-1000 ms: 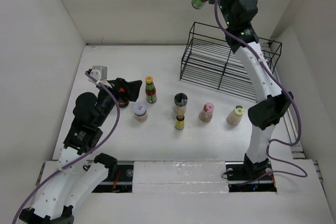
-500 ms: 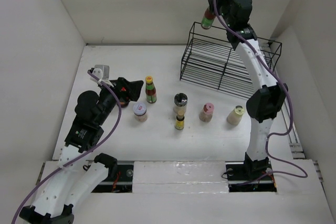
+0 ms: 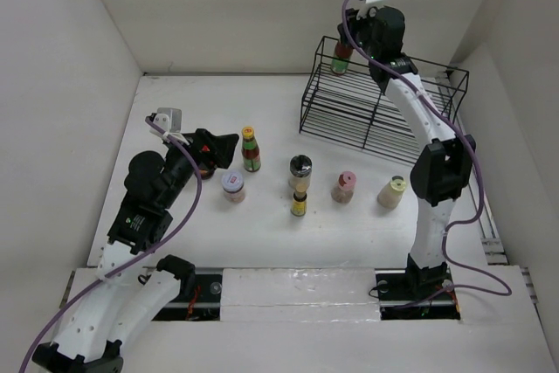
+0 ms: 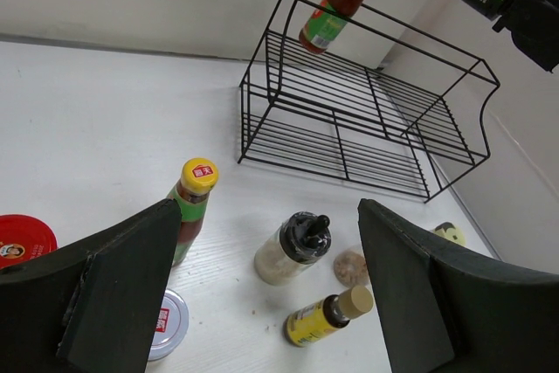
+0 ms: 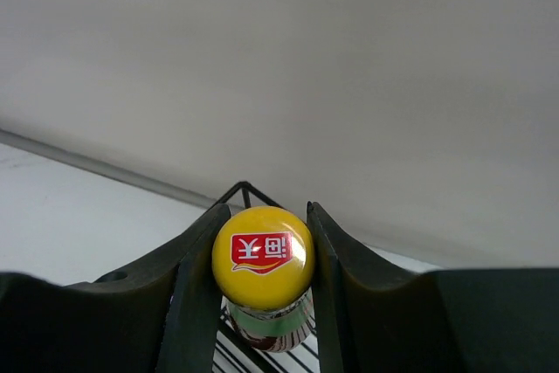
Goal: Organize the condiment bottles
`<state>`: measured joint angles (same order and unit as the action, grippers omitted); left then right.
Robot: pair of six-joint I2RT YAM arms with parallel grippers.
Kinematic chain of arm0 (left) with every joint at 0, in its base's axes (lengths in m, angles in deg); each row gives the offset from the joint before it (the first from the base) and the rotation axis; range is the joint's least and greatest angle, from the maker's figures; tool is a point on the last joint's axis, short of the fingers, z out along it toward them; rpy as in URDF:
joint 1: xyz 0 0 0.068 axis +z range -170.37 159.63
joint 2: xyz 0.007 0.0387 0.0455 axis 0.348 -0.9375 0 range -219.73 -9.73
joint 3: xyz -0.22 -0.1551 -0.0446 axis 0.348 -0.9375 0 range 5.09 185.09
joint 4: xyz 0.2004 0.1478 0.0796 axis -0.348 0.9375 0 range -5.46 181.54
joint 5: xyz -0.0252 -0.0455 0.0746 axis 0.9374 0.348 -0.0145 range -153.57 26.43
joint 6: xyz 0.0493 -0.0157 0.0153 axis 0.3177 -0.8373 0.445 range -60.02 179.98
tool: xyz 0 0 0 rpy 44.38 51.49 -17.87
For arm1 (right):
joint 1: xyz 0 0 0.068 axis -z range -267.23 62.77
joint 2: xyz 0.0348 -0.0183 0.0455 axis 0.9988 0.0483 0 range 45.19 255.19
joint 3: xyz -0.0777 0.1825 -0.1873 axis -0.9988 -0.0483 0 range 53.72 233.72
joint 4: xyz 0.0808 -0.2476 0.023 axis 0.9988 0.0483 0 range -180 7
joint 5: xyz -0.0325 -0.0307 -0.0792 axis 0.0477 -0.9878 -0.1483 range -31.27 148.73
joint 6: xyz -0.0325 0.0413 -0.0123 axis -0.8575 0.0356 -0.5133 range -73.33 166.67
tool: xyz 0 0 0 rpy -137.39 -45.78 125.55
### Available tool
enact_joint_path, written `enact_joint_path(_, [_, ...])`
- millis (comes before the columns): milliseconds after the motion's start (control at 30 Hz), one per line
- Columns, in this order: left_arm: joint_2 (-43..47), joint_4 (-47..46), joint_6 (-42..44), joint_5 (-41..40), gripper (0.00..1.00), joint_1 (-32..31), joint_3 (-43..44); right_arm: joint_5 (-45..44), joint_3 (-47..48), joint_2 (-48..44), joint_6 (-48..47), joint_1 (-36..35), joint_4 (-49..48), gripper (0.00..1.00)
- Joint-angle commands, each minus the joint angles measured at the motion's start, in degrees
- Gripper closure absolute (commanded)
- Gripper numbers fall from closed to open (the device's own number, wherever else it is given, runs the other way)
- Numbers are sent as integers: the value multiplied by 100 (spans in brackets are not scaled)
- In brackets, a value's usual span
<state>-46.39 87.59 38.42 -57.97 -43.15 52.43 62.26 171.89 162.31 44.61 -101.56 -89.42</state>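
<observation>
My right gripper [image 3: 352, 31] is shut on the yellow cap [image 5: 263, 257] of a tall green-red bottle [image 3: 341, 51], held over the back left corner of the black wire rack [image 3: 384, 111]; the bottle also shows in the left wrist view [image 4: 334, 8]. My left gripper [image 3: 217, 149] is open and empty above the table, beside a red-lidded dark jar [image 4: 22, 240]. On the table stand a second green-red bottle [image 3: 251, 148], a white-lidded jar [image 3: 232, 184], a grey-topped grinder [image 3: 300, 169], a small yellow bottle [image 3: 299, 203], a pink-capped bottle [image 3: 343, 187] and a cream bottle [image 3: 392, 191].
White walls close in the table on the left, back and right. The rack stands at the back right, its shelves bare. Both arm bases sit at the near edge.
My right gripper has come down with the green-red bottle, turning it upright over the rack's back left corner. My left arm has barely moved.
</observation>
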Motion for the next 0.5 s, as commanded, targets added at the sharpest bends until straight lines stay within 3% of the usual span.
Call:
enact_joint_path(0, [28, -243, -41, 72, 22, -7, -31, 43, 49, -374, -66, -88, -875, 93])
enact_joint_path(467, [-78, -243, -41, 72, 22, -7, -31, 499, 215, 21, 233, -35, -524, 90])
